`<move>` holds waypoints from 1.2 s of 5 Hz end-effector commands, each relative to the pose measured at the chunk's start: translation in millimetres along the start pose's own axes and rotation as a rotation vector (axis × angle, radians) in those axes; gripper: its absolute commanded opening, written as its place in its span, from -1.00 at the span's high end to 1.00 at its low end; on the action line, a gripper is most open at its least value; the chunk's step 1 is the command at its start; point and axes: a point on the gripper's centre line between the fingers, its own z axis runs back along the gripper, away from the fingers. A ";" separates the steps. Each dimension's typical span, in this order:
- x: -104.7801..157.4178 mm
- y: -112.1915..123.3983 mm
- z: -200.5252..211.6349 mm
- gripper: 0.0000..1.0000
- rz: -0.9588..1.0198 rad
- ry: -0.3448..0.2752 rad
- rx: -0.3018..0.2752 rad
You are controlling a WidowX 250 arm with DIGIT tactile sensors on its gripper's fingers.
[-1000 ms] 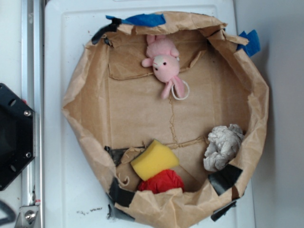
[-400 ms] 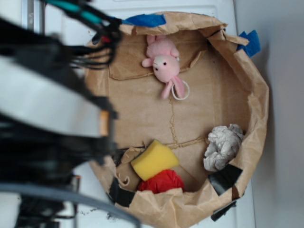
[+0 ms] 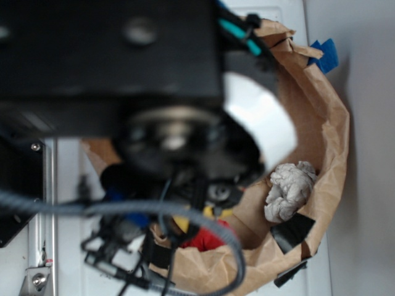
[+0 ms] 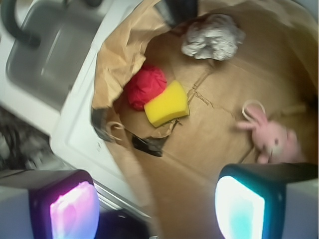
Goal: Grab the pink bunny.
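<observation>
Exterior view: the arm (image 3: 123, 80) fills the upper left and centre of your frame, black and blurred, cables trailing to the lower left. It hides most of the brown paper bag (image 3: 327, 154); you see only the bag's right wall and lower rim. A crumpled grey-white paper wad (image 3: 289, 190) sits at right centre on the bag floor. A sliver of the red cloth ball (image 3: 207, 237) shows at lower centre beneath the cables, with a trace of the yellow sponge (image 3: 180, 223) just above it. Blue tape (image 3: 326, 55) marks the upper right rim. You cannot find the pink bunny here; the arm covers its spot.

Wrist view: the gripper (image 4: 157, 206) sits along the bottom edge. One finger pad glows pink at lower left, the other (image 4: 239, 206) glows teal at lower right. The jaws stand wide apart with nothing between them. The pink bunny (image 4: 271, 137) lies at right centre on the bag floor, just above the teal pad, apart from it, its white loop (image 4: 253, 107) up and to the left. The yellow sponge touches the red ball at centre left. The paper wad lies at top centre. A grey sink (image 4: 45, 55) shows at upper left, outside the bag.
</observation>
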 end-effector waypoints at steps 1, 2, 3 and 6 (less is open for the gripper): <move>-20.7 22.3 -1.9 -1.00 0.010 -0.072 0.085; -20.7 22.3 -1.9 -1.00 0.010 -0.072 0.085; -20.7 22.3 -1.9 -1.00 0.010 -0.072 0.085; 5.3 66.2 -56.6 -1.00 -0.365 -0.018 0.177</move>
